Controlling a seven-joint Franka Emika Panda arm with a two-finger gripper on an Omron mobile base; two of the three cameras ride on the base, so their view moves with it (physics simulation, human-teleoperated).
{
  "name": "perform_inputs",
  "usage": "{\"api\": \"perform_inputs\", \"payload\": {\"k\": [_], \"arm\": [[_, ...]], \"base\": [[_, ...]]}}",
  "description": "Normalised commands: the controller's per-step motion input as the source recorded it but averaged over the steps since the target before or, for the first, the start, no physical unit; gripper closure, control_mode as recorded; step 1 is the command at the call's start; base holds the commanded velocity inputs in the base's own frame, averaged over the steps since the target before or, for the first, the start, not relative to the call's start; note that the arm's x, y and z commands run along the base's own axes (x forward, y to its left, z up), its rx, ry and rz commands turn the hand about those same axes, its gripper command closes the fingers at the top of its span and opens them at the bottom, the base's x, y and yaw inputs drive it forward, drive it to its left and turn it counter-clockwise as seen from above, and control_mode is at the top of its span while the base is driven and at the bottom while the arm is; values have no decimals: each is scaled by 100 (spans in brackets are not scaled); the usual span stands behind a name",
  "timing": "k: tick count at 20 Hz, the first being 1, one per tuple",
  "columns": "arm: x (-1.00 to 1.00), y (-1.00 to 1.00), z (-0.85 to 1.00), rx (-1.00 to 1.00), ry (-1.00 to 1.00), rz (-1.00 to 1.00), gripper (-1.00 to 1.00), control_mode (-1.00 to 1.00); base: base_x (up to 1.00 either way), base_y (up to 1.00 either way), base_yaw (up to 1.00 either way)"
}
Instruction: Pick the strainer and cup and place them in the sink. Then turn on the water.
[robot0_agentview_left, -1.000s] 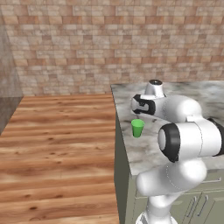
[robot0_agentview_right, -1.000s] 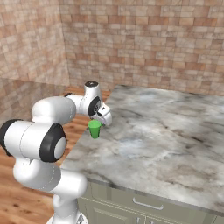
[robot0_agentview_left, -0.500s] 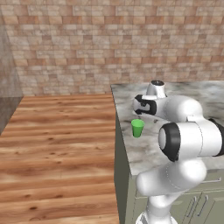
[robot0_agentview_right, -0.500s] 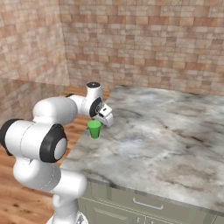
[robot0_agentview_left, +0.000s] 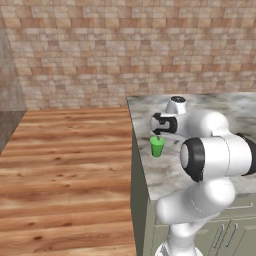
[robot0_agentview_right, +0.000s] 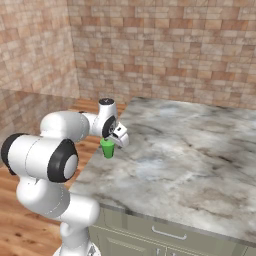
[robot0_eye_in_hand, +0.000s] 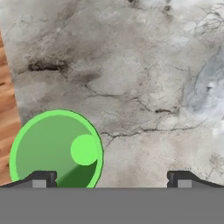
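A: We saw the marbled surface (robot0_agentview_right: 190, 150) first, with brick wall behind and wood floor (robot0_agentview_left: 65, 170) beside it.

B: And the claw (robot0_eye_in_hand: 109, 177)?

A: We found it spread wide, gripping nothing, hovering just above the cup (robot0_agentview_left: 157, 146).

B: Where was the cup?

A: Upright near the surface's edge by the floor, under one fingertip (robot0_eye_in_hand: 41, 178) in the hand view

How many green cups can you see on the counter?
1. The cup stands upright on the marble counter near its edge by the wooden floor, just below the open gripper. The robot's arm hides some of the counter, so another could be hidden.
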Motion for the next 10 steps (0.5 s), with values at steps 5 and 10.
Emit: {"api": "perform_inputs", "payload": {"k": [5, 10], "arm": [[0, 2, -11, 0, 0, 0, -100, -100], [0, 0, -1, 0, 0, 0, -100, -100]], "base": [[0, 0, 0], [0, 0, 0]]}}
